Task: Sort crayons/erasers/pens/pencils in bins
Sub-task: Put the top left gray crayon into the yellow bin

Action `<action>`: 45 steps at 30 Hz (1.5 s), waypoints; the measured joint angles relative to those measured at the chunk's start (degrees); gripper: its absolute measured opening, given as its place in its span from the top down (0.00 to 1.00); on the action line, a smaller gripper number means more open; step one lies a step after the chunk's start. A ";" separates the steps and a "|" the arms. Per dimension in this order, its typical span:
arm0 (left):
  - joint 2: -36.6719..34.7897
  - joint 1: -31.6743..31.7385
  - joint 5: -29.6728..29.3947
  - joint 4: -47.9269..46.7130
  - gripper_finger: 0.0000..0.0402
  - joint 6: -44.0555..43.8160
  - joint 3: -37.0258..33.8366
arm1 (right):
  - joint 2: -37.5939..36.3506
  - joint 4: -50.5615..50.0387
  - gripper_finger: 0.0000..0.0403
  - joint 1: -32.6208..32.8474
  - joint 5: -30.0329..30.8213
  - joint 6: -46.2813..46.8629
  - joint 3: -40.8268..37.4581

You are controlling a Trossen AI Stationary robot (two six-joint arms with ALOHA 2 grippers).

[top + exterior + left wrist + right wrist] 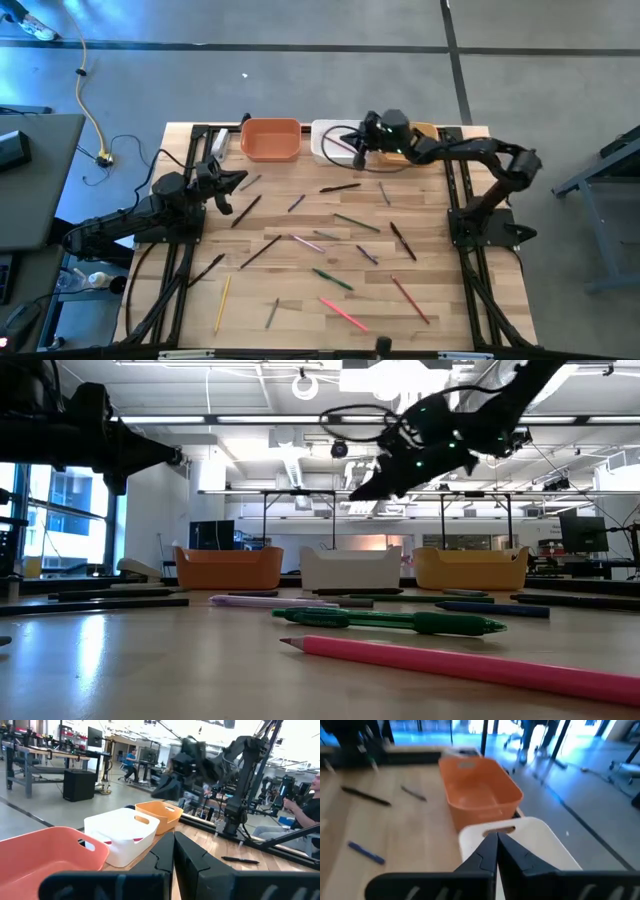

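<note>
right now, my right gripper [360, 152]: it hangs above the white rounded plastic bin [328, 143], raised off the table; my two dark fingers [487, 851] are pressed together with nothing between them.
my left gripper [232, 183]: it waits near the table's left edge, pointing towards the bins; its fingers [192, 860] meet with no gap and carry nothing.
bins: the terracotta-orange rounded plastic bin [270, 139], the white one and the yellow-orange rounded plastic bin [424, 131] stand in a row along the far edge, just beside each other; the yellow-orange one is mostly hidden under my right arm from above.
bin contents: the terracotta-orange bin looks bare inside; something reddish [107, 841] lies in the white bin, too small for me to tell what.
sticks: the thin coloured pens and pencils [357, 222] lie scattered over the light wooden table top [440, 250], well apart from the bins.
nearest the low camera: a pink pencil [470, 665], then a green pen [400, 621].
</note>
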 joint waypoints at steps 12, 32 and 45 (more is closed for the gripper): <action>4.94 0.02 2.49 1.70 1.00 -0.53 0.63 | -11.86 10.39 1.00 3.66 3.94 4.25 -14.87; 42.60 1.89 0.47 -29.25 1.00 -0.46 24.53 | -12.87 10.11 1.00 5.66 4.24 2.87 -15.74; 63.11 13.15 7.61 -37.63 1.00 7.10 33.00 | -12.87 9.90 1.00 5.66 1.97 2.28 -15.74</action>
